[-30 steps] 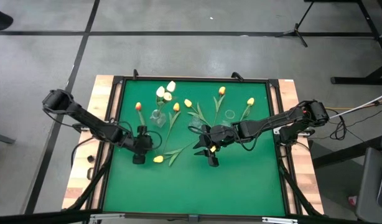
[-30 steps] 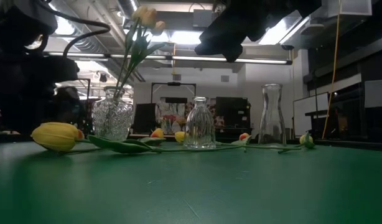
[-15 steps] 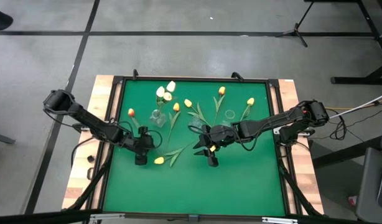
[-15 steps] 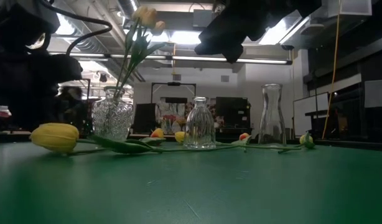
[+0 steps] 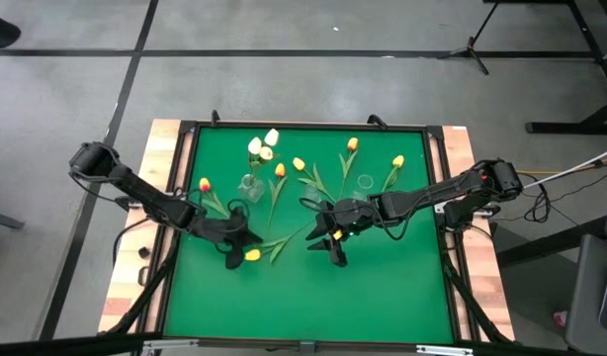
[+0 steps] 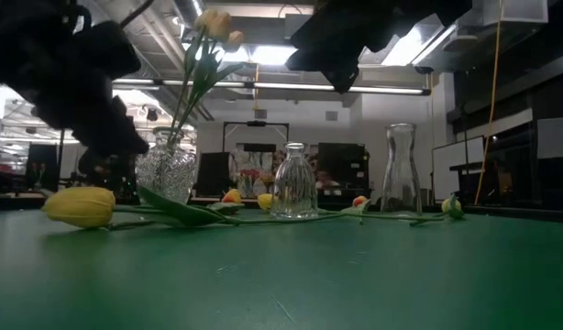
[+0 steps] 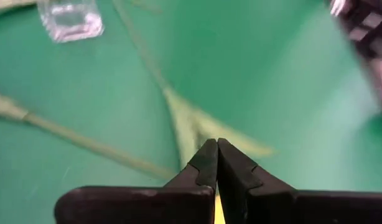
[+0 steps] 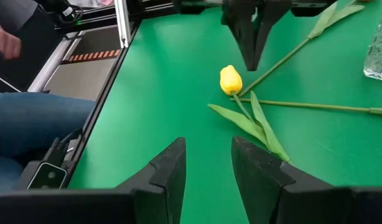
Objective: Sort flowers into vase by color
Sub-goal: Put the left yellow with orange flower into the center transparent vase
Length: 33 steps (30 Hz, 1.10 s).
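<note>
Fingers of your left gripper (image 5: 238, 247) have swung, pressed together and empty, over the yellow tulip (image 5: 252, 254); your right gripper (image 5: 328, 240) waits, parted.

Grey concrete floor (image 5: 313, 84) crossed by dark seams, green tabletop (image 5: 383, 287) in a wood-edged frame, tripod stand (image 5: 478, 44) beyond, ceiling strip lights (image 6: 263, 57), dark shelving (image 6: 341, 170) behind, seated person's leg (image 8: 35, 121)

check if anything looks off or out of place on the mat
Most tulips lie loose on the green mat, like the yellow one by the left gripper. Only the crystal vase holds any; two other vases stand empty.
</note>
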Motion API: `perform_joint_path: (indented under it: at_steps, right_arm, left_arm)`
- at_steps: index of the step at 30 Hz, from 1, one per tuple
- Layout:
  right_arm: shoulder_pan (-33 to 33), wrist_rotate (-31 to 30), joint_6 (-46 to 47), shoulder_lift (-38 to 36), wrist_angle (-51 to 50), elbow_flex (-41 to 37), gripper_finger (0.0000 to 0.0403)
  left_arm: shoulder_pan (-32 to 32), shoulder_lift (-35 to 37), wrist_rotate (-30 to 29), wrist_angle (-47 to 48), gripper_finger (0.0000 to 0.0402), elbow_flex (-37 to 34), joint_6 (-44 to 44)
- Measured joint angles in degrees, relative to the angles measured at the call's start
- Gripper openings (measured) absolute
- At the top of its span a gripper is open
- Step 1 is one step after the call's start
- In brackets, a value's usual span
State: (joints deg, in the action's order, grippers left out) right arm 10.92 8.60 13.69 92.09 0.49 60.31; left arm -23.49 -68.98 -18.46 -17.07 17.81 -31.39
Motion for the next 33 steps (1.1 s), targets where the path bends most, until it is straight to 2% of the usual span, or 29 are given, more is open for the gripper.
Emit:
perform_joint_path:
  at_steps: [3, 7, 9, 11, 16, 21, 23, 25, 28, 33]
  right_arm:
    - [0.0, 0.0, 0.0, 0.0, 0.0, 0.0, 0.0128]
    - [0.0, 0.0, -0.02, 0.0, -0.25, 0.0, 0.0128]
    - [0.0, 0.0, -0.02, 0.0, -0.37, 0.0, 0.0128]
    - [0.0, 0.0, -0.02, 0.0, -0.61, 0.0, 0.0128]
    - [0.0, 0.02, -0.56, 0.02, -0.67, 0.0, 0.0128]
    - [0.0, 0.0, -2.56, 0.02, -0.66, 0.0, 0.0128]
    - [-0.02, 0.0, -3.1, 0.02, -0.66, 0.0, 0.0128]
    - [-0.02, 0.0, -3.19, 0.02, -0.66, 0.0, 0.0128]
    - [-0.02, 0.0, -3.03, 0.02, -0.64, 0.0, 0.0128]
    - [-0.02, 0.02, -2.08, 0.02, -0.64, 0.0, 0.0128]
  left_arm:
    - [0.04, 1.03, -1.56, 1.27, 0.0, 0.04, -2.45]
    - [0.06, 1.21, -9.75, 6.72, 0.0, 0.04, -4.55]
    - [0.44, 1.21, -13.98, 9.96, 0.0, 0.04, -9.34]
    - [1.03, 1.23, -16.25, 13.49, 0.0, 0.04, -17.94]
    - [0.67, 0.81, -14.9, 17.1, 0.001, 0.04, -32.96]
    - [-1.18, 0.79, -12.13, 15.96, 0.0046, 0.04, -40.25]
    - [-1.33, 0.79, -11.57, 15.93, 0.0056, 0.04, -39.69]
    - [-1.31, 0.79, -14.94, 15.16, 0.0062, 0.04, -37.67]
    - [-1.29, 0.79, -19.68, 13.34, 0.0065, 0.04, -40.51]
    - [-1.29, 0.79, -20.08, 15.36, 0.0066, 0.04, -46.3]
